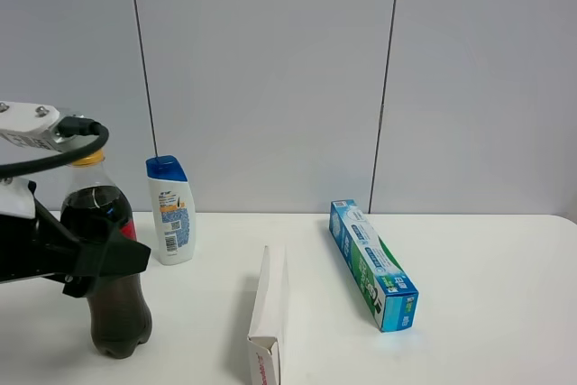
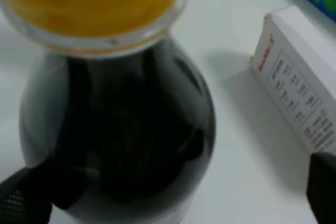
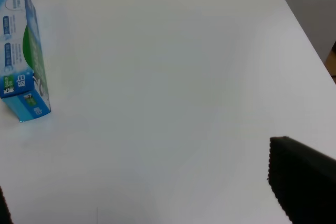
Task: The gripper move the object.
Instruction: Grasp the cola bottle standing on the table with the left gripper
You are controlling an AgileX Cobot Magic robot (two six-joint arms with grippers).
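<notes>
At the far left the cola bottle (image 1: 115, 313) stands upright on the white worktop (image 1: 487, 313), near its front edge, with its orange cap (image 1: 88, 159) on. The left gripper (image 1: 108, 254) is level with the bottle's upper body, one black finger (image 1: 126, 257) crossing in front of it. In the wrist view the jaws stand wide apart. One fingertip (image 2: 23, 198) is against the bottle's side and the other is well clear of it, so the bottle sits between them unclamped.

Just right of the cola bottle and further back, a shampoo bottle (image 1: 171, 209) with a blue cap stands by the wall. Next comes a white box (image 1: 269, 317) on its narrow side, then a long blue box (image 1: 371, 263) lying flat at an angle.

The right gripper (image 3: 142, 182) shows only in its wrist view, spread wide over bare worktop to the right of the blue box and holding nothing.
</notes>
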